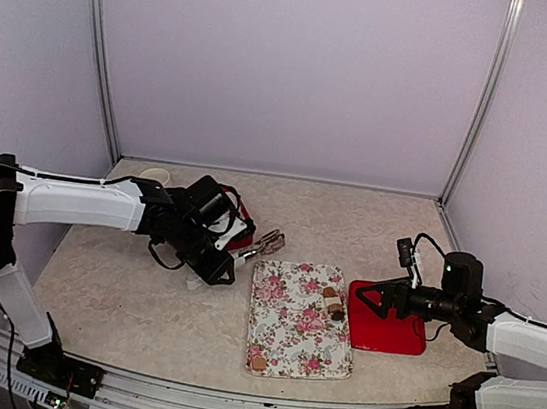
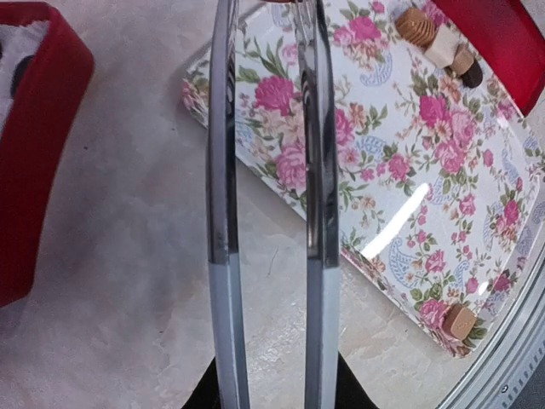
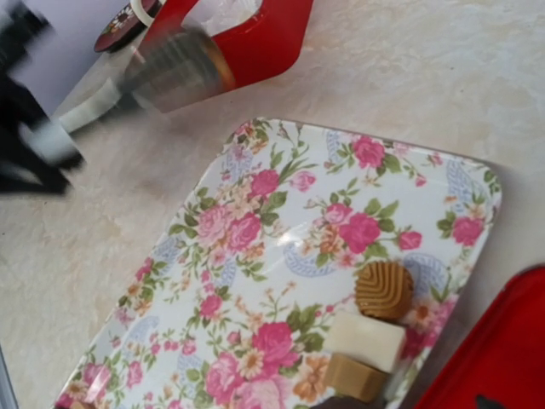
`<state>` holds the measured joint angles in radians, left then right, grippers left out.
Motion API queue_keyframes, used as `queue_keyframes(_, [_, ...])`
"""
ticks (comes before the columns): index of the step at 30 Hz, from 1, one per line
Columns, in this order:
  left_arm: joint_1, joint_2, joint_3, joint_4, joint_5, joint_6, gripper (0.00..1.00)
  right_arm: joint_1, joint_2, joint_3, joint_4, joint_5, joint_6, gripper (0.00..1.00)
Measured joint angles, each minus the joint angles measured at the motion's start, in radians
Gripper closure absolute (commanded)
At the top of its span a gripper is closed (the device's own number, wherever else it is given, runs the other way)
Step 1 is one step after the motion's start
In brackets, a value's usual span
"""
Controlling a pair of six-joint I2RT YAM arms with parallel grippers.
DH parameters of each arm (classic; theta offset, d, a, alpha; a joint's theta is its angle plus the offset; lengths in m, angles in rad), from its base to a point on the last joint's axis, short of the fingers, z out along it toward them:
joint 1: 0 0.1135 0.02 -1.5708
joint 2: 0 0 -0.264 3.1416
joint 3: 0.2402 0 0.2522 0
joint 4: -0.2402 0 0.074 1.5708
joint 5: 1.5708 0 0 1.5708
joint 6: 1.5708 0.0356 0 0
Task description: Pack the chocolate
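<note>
Chocolate pieces lie on the floral tray (image 1: 292,333): a cluster (image 1: 331,301) at its right edge and one tan piece (image 1: 258,362) near its front. The right wrist view shows a ridged tan round (image 3: 383,290), a cream block (image 3: 366,339) and a tan block (image 3: 353,377). My left gripper (image 1: 234,251) is shut on metal tongs (image 1: 269,238); their tips hold a brown chocolate piece, over the table by the tray's left edge (image 2: 255,162). The red box (image 1: 241,227) with white liner lies behind them. My right gripper (image 1: 367,297) hovers open at the tray's right edge.
A red lid (image 1: 393,331) lies flat right of the tray, under my right gripper. A small white cup (image 1: 154,176) stands at the back left. The red box (image 2: 34,153) fills the left wrist view's left edge. Walls close in the table on three sides.
</note>
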<state>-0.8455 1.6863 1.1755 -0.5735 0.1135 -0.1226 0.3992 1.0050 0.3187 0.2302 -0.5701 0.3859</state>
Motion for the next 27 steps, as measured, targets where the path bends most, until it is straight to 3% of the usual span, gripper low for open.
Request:
queue_keyframes(7, [0.192, -0.209, -0.069, 0.003, 0.039, -0.012, 0.81, 0.000, 0.012, 0.000, 0.006, -0.001, 0.000, 0.00])
queue_keyframes(16, [0.462, -0.258, -0.137, -0.024, 0.057, -0.056, 0.80, 0.000, 0.018, 0.000, 0.008, -0.002, 0.001, 0.00])
queue_keyframes(20, [0.518, -0.258, -0.138, -0.039, 0.053, -0.064, 0.78, 0.000, 0.024, 0.000, 0.012, -0.002, 0.001, 0.00])
queue_keyframes(27, [0.524, -0.230, -0.138, -0.039, 0.039, -0.079, 0.77, 0.000, 0.030, 0.000, 0.032, -0.005, 0.004, 0.00])
